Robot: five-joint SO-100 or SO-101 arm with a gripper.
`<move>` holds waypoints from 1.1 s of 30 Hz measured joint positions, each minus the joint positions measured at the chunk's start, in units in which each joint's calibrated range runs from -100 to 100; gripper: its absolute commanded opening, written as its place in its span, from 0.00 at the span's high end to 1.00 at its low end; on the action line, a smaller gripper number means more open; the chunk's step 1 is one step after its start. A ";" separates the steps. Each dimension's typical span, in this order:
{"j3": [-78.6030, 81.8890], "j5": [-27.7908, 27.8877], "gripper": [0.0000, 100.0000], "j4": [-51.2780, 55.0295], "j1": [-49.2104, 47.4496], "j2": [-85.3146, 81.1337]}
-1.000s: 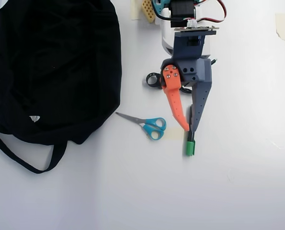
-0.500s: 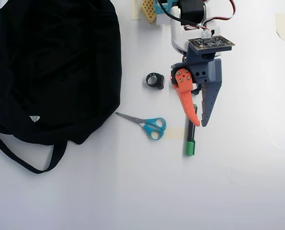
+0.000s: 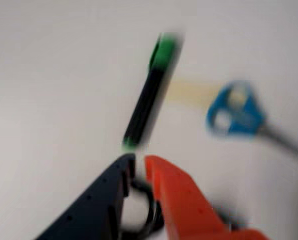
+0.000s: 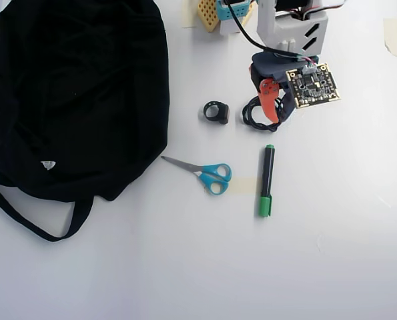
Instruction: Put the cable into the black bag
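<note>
The black cable (image 4: 250,117) lies coiled on the white table just below the arm's base in the overhead view. My gripper (image 4: 275,119) is well above the table, its orange finger (image 4: 270,100) over the coil in that view. In the blurred wrist view the gripper (image 3: 139,161) has its dark blue and orange jaws nearly together at the tips, with a loop of the cable (image 3: 150,206) on the table beyond them. The black bag (image 4: 78,93) lies flat at the far left of the overhead view, well apart from the gripper; it is out of the wrist view.
A black marker with green ends (image 4: 267,180) (image 3: 149,95) lies just ahead of the gripper. Blue-handled scissors (image 4: 208,175) (image 3: 234,112) lie between marker and bag. A small black ring-shaped object (image 4: 216,112) sits left of the cable.
</note>
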 measured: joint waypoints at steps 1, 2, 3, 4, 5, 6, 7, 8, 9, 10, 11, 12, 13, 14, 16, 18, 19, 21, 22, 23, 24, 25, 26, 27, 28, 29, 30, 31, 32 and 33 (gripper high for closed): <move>0.00 -0.05 0.98 2.06 -0.22 0.00; 0.00 -0.05 0.98 3.78 -0.29 0.00; 0.00 -0.05 0.98 5.41 -0.29 0.00; 0.00 -0.05 0.98 6.96 -0.15 0.00; 0.00 -0.05 0.98 8.16 -0.07 0.00; 0.00 -0.05 0.98 9.45 0.07 0.00; 0.00 -0.05 0.98 10.56 0.00 0.00; 0.00 -0.05 0.98 11.68 -0.07 0.00; 0.00 -0.05 0.98 12.71 -0.29 0.00; 0.00 -0.05 0.98 13.65 -0.29 0.00; 0.00 -0.05 0.98 14.86 -0.29 0.00; 0.00 -0.05 0.98 15.80 -0.15 0.00; 0.00 -0.05 0.98 16.75 -0.07 0.00; 0.00 -0.05 0.98 17.52 -0.07 0.00; -0.08 -0.05 0.98 18.21 -0.15 0.00; -0.08 -0.05 0.98 18.81 -0.07 0.00; -0.08 -0.05 0.98 18.89 -0.07 0.00; -0.08 -0.05 0.98 18.89 -0.22 0.00; -0.08 -0.05 0.98 18.89 -0.22 0.00; -0.08 -0.05 0.97 18.98 -0.22 0.00; -0.08 -0.05 0.97 18.98 -0.29 0.00; -0.08 -0.05 0.97 18.98 -0.51 0.00; -0.08 -0.05 0.97 18.98 -0.88 0.00; -0.08 -0.05 0.97 18.98 -1.25 0.00; -0.08 -0.05 0.97 18.98 -1.47 0.00; -0.08 0.00 0.97 18.98 -1.54 0.00; -0.08 0.10 0.97 18.98 -1.54 0.00; -0.08 0.24 0.98 18.98 -1.47 0.00; -0.08 0.29 0.98 18.98 -1.32 0.00; -0.08 0.29 0.98 18.98 -1.32 0.00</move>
